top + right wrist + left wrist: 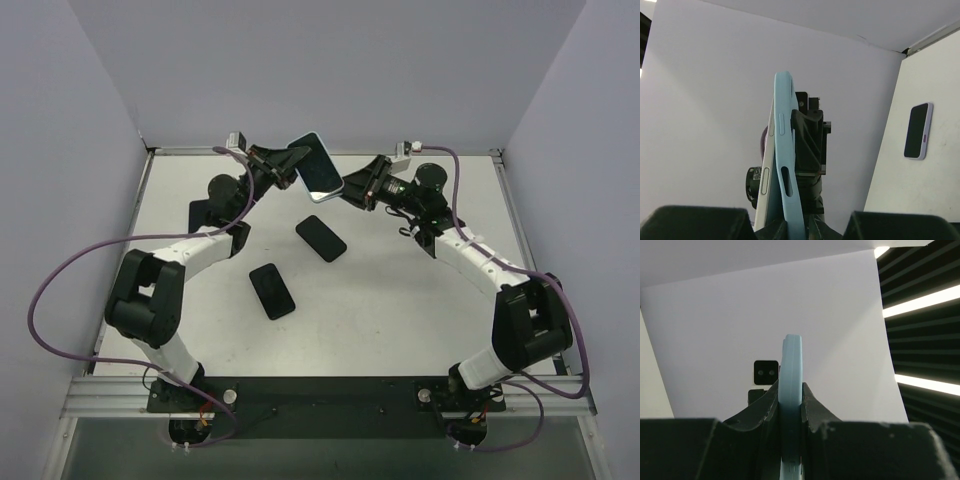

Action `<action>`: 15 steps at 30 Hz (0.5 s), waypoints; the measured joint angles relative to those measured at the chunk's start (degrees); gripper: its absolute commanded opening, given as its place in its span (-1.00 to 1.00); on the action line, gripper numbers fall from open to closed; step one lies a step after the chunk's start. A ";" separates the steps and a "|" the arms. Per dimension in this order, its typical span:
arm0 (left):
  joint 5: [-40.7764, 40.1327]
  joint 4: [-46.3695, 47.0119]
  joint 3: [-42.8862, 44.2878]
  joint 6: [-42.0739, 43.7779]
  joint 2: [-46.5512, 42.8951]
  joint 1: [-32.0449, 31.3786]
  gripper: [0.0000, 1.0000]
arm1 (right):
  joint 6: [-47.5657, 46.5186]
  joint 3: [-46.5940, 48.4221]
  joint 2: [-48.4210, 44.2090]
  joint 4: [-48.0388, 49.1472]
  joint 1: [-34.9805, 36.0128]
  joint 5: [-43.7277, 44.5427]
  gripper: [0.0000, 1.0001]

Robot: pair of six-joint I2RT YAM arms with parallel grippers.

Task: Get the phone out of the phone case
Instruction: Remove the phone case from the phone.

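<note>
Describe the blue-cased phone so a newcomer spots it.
At the far side of the white table, the left gripper and right gripper meet midair. Clamped between them is the phone in the light blue case; the three dark phones lie flat on the table.

Above the far middle of the bench (pixel 400 290): phone case (pixel 791 370), phone (pixel 767 165) in it. Before the case, flat on the bench: second phone (pixel 321 238). Nearer again, left of the case: third phone (pixel 272 290).

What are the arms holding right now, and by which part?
The blue phone case with the phone in it, raised: left fingers pinch its left edge, right fingers its near right corner.
</note>
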 measured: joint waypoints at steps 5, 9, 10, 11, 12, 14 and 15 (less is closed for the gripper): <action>1.70 0.09 0.15 -0.68 0.11 0.02 -1.00 | -1.70 1.77 0.52 -2.14 -0.02 -3.76 -0.72; 2.56 -0.13 0.13 -0.11 0.11 0.00 -1.00 | -1.20 1.95 1.22 -1.31 -0.46 -5.90 -1.00; 2.71 -0.35 0.13 0.22 0.11 0.00 -1.00 | -0.92 1.95 1.42 -1.01 -0.68 -6.45 -1.00; 2.93 -0.63 0.11 0.66 0.11 0.00 -1.00 | -0.81 1.88 1.60 -0.76 -0.87 -6.95 -1.00; 3.15 -1.20 0.11 1.16 0.11 0.00 -1.00 | -0.87 1.68 1.66 -0.83 -1.09 -7.23 -1.00; 3.96 -2.60 -0.15 2.38 0.11 -0.09 -0.83 | -2.23 1.05 1.16 -3.23 -1.40 -7.37 -1.00; 4.37 -3.23 -0.39 2.80 0.11 -0.13 -0.75 | -3.52 0.74 0.48 -5.99 -1.49 -7.06 -1.00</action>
